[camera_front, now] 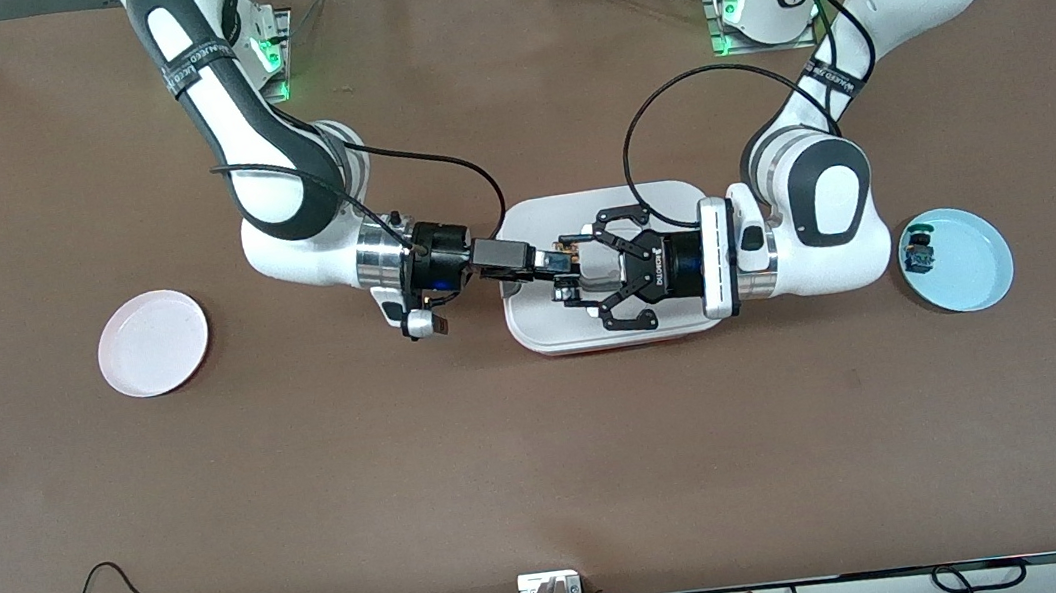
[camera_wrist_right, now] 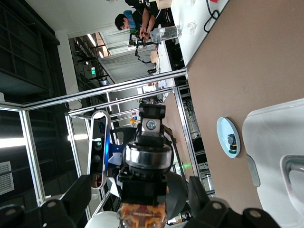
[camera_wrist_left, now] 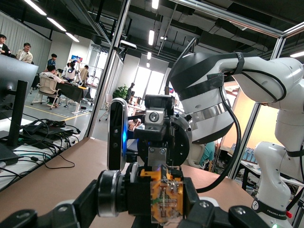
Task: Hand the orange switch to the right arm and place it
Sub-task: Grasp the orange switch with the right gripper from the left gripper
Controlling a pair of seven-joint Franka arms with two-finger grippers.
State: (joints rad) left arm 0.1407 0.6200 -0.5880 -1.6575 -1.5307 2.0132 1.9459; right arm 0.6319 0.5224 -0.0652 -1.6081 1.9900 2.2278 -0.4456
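Observation:
The orange switch (camera_front: 566, 253), a small black body with a silver ring and an orange end, hangs over the white tray (camera_front: 658, 202). My left gripper (camera_front: 571, 271) comes from the blue plate's end and is shut on the switch end to end. In the left wrist view its pads clamp the switch (camera_wrist_left: 166, 194) at the left gripper (camera_wrist_left: 140, 199). My right gripper (camera_front: 552, 258) faces it over the tray. In the right wrist view its fingers (camera_wrist_right: 78, 197) stand on either side of the switch's orange end (camera_wrist_right: 142, 214) with gaps, so the right gripper (camera_wrist_right: 142, 209) is open.
A pink plate (camera_front: 153, 343) lies toward the right arm's end of the table. A light blue plate (camera_front: 980, 266) with a tiny blue-and-green part (camera_front: 919, 254) lies toward the left arm's end, and also shows in the right wrist view (camera_wrist_right: 228, 137).

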